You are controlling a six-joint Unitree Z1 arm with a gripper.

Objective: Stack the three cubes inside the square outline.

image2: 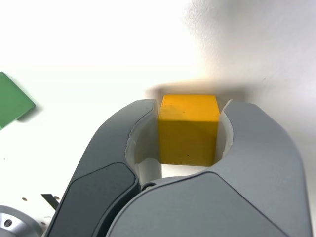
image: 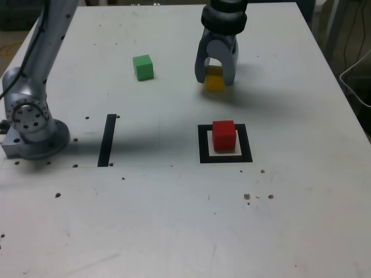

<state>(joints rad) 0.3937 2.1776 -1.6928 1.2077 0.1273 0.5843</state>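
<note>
The yellow cube (image: 214, 81) (image2: 188, 129) rests on the white table, and my gripper (image: 215, 76) (image2: 189, 118) has come straight down over it with both fingers pressed against its sides. Nearer the camera in the exterior view, the red cube (image: 224, 135) sits inside the black square outline (image: 203, 145). The green cube (image: 142, 67) (image2: 12, 100) lies alone toward the exterior view's left of the gripper.
A straight black strip (image: 107, 139) is stuck to the table near the arm's grey base (image: 32, 130) at the exterior view's left. Small dark specks dot the table's near part.
</note>
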